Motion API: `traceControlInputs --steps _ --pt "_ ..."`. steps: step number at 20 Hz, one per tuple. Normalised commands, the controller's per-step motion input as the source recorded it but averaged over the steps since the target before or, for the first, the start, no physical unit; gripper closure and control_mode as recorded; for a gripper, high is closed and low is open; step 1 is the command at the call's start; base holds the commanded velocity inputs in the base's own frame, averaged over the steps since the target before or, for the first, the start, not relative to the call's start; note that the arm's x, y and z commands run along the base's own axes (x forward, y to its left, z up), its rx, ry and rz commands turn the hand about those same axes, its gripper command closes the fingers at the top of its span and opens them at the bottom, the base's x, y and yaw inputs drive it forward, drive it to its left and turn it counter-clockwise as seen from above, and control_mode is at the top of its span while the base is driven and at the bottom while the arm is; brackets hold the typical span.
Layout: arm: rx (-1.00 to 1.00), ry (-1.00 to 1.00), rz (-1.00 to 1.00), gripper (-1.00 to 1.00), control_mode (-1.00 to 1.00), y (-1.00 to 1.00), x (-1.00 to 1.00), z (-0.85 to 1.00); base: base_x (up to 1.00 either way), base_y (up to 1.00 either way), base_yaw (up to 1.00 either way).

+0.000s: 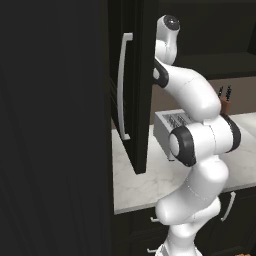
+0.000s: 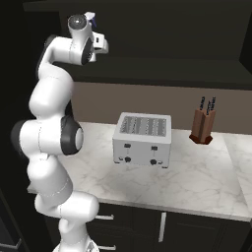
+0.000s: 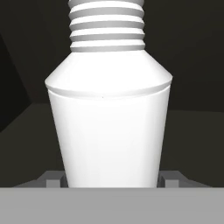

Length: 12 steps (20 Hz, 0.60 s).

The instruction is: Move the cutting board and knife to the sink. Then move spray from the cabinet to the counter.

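Spray [image 3: 108,127] stands dead ahead of my pincer [image 3: 111,180], so near that its white body spans the gap between my two finger tips. One tip [image 3: 53,180] sits just left of the bottle, the other just right of it. My jaws stand spread wide around the bottle; whether the pads already press its sides I cannot tell. Its long axis runs upright from my wrist's view, the ribbed neck above, the broad body down between my tips. I judge the coming move to be a squeeze straight inward, then a pull back out of the recess.

From the left base view, the cabinet [image 1: 131,100] door hangs ajar with its silver bar handle, and my arm reaches up past it. From the right base view, my hand is high in the dark shelf recess, a bit of blue nozzle showing just above it. That shelf holds the bottle; I see nothing else in it. Below me and to the right lies the counter [image 2: 197,182], carrying a toaster [image 2: 142,140] and, further right, a knife block [image 2: 203,125].
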Motion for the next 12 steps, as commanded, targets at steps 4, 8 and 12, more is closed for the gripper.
traceControlInputs --steps 4,8,12 --pt "0.00 0.00 0.00 1.00 -1.00 0.00 -0.17 0.00 0.00 0.00 0.00" --pt "0.00 0.00 0.00 1.00 -1.00 0.00 -0.19 0.00 0.00 0.00 0.00" --pt "0.00 0.00 0.00 1.00 -1.00 0.00 -0.22 0.00 0.00 0.00 0.00"
